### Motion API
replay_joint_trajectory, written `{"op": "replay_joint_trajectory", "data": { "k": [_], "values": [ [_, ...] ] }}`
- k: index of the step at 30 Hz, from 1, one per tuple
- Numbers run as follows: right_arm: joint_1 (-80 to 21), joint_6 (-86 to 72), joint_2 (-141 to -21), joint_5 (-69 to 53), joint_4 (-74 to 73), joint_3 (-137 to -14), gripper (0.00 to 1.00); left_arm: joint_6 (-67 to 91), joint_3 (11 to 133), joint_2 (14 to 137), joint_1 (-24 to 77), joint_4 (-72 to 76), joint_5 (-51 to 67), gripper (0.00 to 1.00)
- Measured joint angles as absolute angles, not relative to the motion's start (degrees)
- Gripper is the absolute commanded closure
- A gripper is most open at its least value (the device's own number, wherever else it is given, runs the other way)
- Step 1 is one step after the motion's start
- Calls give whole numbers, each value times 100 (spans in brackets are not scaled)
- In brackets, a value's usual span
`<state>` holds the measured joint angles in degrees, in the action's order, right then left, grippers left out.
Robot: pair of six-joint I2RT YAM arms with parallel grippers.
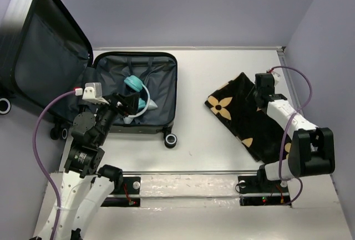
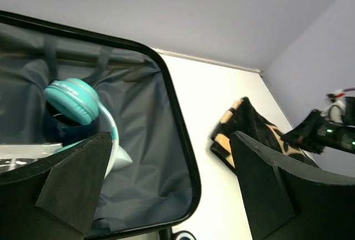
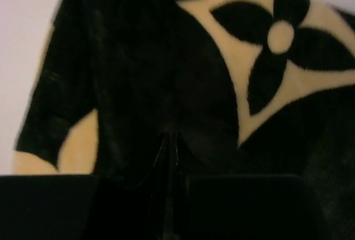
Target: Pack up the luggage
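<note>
My left arm rises from the near-left corner of the table (image 1: pixel 222 157) and bends forward over the near rim of the luggage (image 1: pixel 161 101). The left gripper (image 1: pixel 130 104) hangs over the near-left part of the open half and points toward the far-right. In the left wrist view this gripper (image 2: pixel 172 195) is spread wide with nothing between its fingers (image 2: pixel 72 179). Teal headphones (image 2: pixel 72 101) lie on the grey lining just beyond.

My right arm is folded tight at the near-right side, elbow high, forearm reaching toward the far-left. The right gripper (image 1: pixel 259 97) comes down on the far-right part of the black cloth (image 1: pixel 244 112). In the right wrist view its 2 fingers (image 3: pixel 233 207) stand pressed almost together. A pucker of the black cloth (image 3: pixel 138 85) gathers at the slit between them, so I read the right gripper (image 3: pixel 170 179) as clenched on a fold of it.

The luggage sits at the far-left corner, opened in 2 halves. 1 half lies flat on the table, lining up. The lid (image 1: pixel 44 46) stands tilted on its left side, leaning out past the left edge. Its long axis runs near to far — the wheels (image 1: pixel 169 139) face the near edge. The headphones (image 1: pixel 136 93) rest in the flat half, around its middle. The cloth lies toward the right edge — well apart from the luggage.
</note>
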<state>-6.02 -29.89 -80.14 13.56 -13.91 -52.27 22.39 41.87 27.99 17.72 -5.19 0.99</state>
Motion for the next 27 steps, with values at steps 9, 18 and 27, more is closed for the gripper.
{"op": "replay_joint_trajectory", "data": {
  "k": [9, 18, 27],
  "values": [
    [-395, -2961, -9244, 456, -1621, -5253, 88, 2263, 4187, 3439, 1905, -298, 1267, 1],
    [-1046, -2561, -11052, -585, -1385, -7172, 89, 2447, 4285, 4130, 2080, -106, 2110, 1],
    [-1581, -2110, -10328, -775, -1181, -6554, 2, 2567, 5076, 5800, 3581, 40, 1640, 1]
  ]
}}
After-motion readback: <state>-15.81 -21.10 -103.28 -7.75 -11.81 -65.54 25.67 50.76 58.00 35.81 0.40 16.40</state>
